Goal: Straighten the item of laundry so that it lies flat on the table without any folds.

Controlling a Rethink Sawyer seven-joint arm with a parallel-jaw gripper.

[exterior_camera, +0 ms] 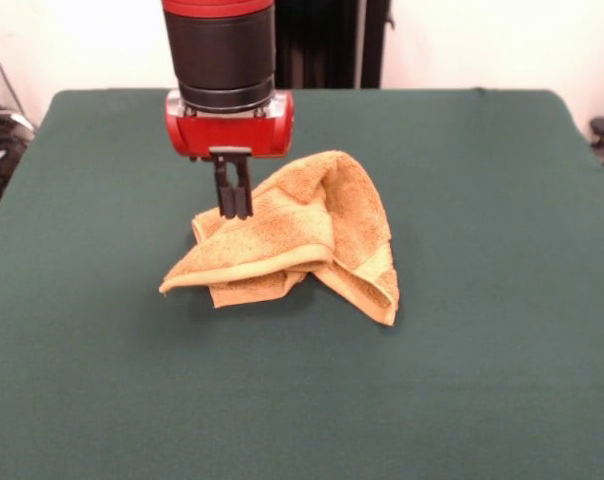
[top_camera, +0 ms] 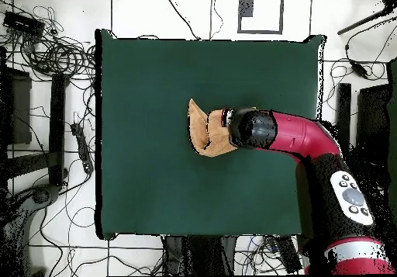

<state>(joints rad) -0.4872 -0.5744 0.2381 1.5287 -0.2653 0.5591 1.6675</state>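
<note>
The mustard-yellow towel [exterior_camera: 312, 235] lies crumpled and folded over itself near the middle of the dark green table [exterior_camera: 482, 380]. One fold stands up at its far right, and a border band runs along its near edge. My gripper [exterior_camera: 234, 212] points straight down at the towel's far left part. Its fingers [exterior_camera: 222, 195] are close together, with the tips just above the cloth. In the overhead view the towel [top_camera: 203, 128] shows left of the arm's head, which hides the gripper and part of the cloth. No white tag shows.
The red and black arm [top_camera: 298, 134] reaches in over the table [top_camera: 155, 181] from the right in the overhead view. Cables and stands lie on the floor around the table [top_camera: 54, 57].
</note>
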